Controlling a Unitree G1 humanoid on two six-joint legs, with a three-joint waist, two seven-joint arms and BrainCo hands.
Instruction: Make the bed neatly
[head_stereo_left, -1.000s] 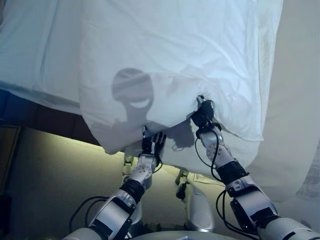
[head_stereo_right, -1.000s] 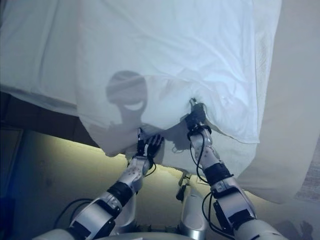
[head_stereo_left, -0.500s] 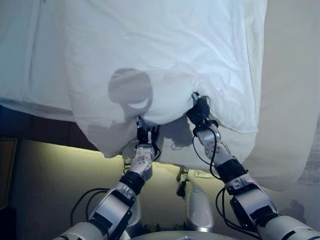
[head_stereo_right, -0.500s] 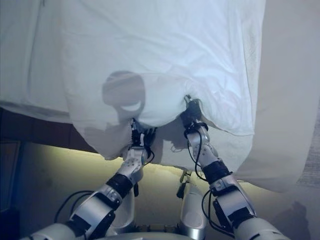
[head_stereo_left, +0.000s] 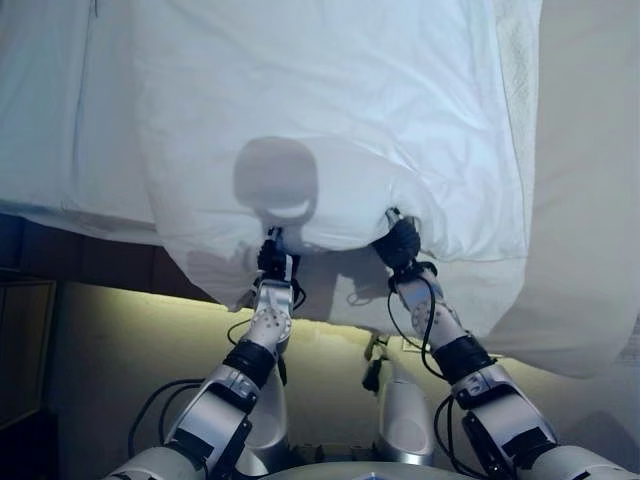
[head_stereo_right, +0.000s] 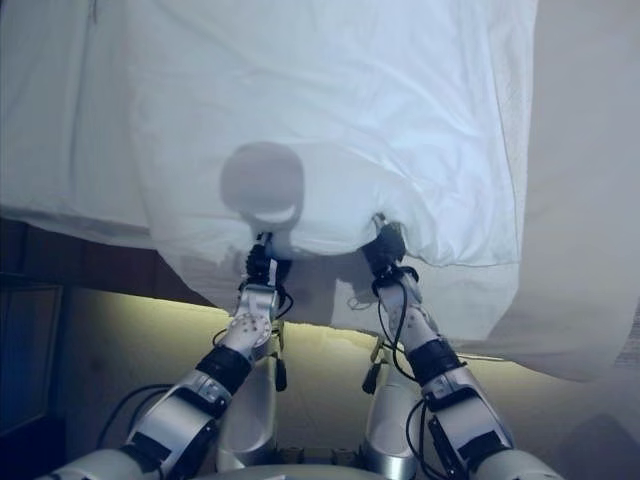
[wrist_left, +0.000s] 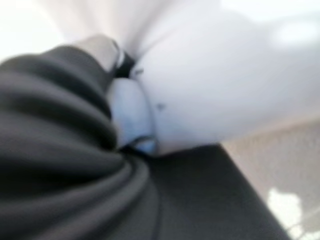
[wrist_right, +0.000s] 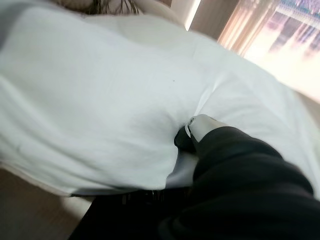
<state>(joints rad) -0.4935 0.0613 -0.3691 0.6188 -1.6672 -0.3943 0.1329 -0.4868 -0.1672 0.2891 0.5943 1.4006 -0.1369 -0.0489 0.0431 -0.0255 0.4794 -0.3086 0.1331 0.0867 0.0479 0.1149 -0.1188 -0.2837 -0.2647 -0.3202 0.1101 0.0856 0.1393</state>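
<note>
A white duvet (head_stereo_left: 330, 110) lies over the bed, and its near edge hangs toward me. My right hand (head_stereo_left: 400, 243) is shut on that edge, and the cloth puckers around it; the right wrist view shows the folds running into its fingers (wrist_right: 200, 125). My left hand (head_stereo_left: 272, 262) is at the same edge, further left. In the left wrist view the cloth (wrist_left: 210, 80) gathers between its fingers (wrist_left: 102, 47) and its thumb (wrist_left: 131, 117). The edge sags between the two hands.
A white sheet on the mattress (head_stereo_left: 50, 120) shows to the left of the duvet. The dark bed frame (head_stereo_left: 90, 255) runs below it, with a lit strip of floor (head_stereo_left: 130, 330) underneath. A pale cloth (head_stereo_left: 585, 200) hangs down on the right.
My left hand has risen from below the hanging edge, where it was open, up to the duvet's edge and closed on it. My right hand has kept its hold. The camera has shifted a little.
</note>
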